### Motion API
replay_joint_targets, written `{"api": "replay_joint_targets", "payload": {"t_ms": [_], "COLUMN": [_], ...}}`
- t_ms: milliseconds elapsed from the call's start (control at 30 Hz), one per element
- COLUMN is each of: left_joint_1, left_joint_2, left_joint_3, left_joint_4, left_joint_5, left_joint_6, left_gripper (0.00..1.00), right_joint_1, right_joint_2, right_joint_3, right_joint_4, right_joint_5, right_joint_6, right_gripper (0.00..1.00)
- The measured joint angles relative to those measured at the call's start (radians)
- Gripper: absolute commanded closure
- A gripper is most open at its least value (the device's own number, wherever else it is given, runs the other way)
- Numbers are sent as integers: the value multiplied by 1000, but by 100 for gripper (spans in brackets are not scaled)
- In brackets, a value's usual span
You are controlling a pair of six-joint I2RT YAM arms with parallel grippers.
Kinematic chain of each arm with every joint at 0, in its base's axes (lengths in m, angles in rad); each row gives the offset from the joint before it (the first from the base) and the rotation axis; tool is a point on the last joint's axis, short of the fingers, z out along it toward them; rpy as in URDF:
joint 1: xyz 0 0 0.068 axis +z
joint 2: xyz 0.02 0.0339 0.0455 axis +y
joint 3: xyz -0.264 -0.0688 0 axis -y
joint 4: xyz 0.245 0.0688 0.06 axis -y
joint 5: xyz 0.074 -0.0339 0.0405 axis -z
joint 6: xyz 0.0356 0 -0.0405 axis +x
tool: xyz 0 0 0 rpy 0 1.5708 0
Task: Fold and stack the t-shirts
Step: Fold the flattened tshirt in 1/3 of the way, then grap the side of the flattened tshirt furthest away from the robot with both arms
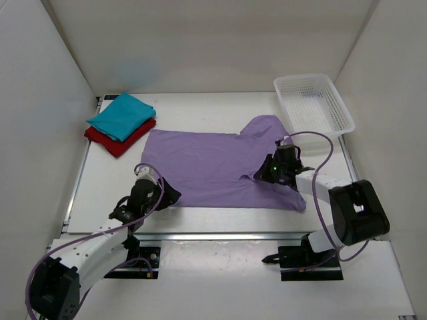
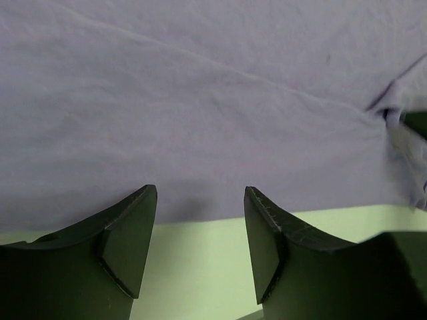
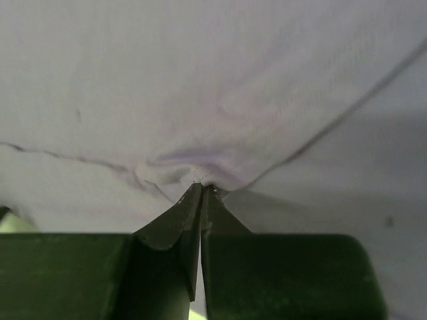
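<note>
The purple shirt [image 1: 213, 163] lies spread flat in the middle of the bench [image 1: 220, 107]. Its long axis runs across the bench from side to side. The straight bottom hem is at the left. The sleeves and shoulders point right, with one sleeve spreading toward the far right and the other toward the near right.

The left fingers [image 1: 170, 195] sit low at the near-left corner of the shirt and stand apart with nothing between them. In the left wrist view, the near edge of the cloth runs across just short of the tips of the left fingers [image 2: 133, 227]. Bare bench shows in the gap between them. I cannot tell whether the tips touch the cloth.

The right fingers [image 1: 265, 173] are on the right part of the shirt, between the two sleeves. In the right wrist view, the right fingers [image 3: 193, 213] are pressed together on a small pinch of the purple cloth. The fabric puckers at their tips, and creases spread out to both sides.

At the far-left corner of the bench, well apart from both arms, a folded teal shirt [image 1: 121, 115] lies on top of a folded red shirt [image 1: 120, 141]. The red edge shows along the near side. This pile sits just off the purple shirt's far-left corner.

A white mesh basket [image 1: 345, 117] stands at the far-right corner, near the far sleeve.
</note>
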Motion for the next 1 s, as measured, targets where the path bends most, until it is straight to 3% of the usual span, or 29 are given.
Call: {"api": "replay_joint_targets", "payload": {"t_ms": [133,333,467,633,800,1000], "left_joint_1": [-17,-44,-69,-130,-196,-167], "left_joint_2": [2,55,110,210,359,479], "left_joint_3": [-23,5,30,69,161,180], "left_joint_4": [18,29,61,117,154,198], "left_joint_5": [-1,-11,-14,-27,-31,1], "left_joint_6": [-21,-18,-20,-21,-8,11], "left_gripper": [35,35,36,36,38,39], "right_joint_1": [-11,13,39,57,132,233], "right_joint_2": [109,293,226,-6,-93,-39], "right_joint_3": [122,415,386,134,-27,-21], "right_joint_4": [0,-68,-68,-45,-57,-97], "right_joint_5": [-28,-50,-26,-5,2,47], "right_joint_6": [3,-8,-35,-50,-46,-77], "right_gripper": [98,72,67,99,100,100]}}
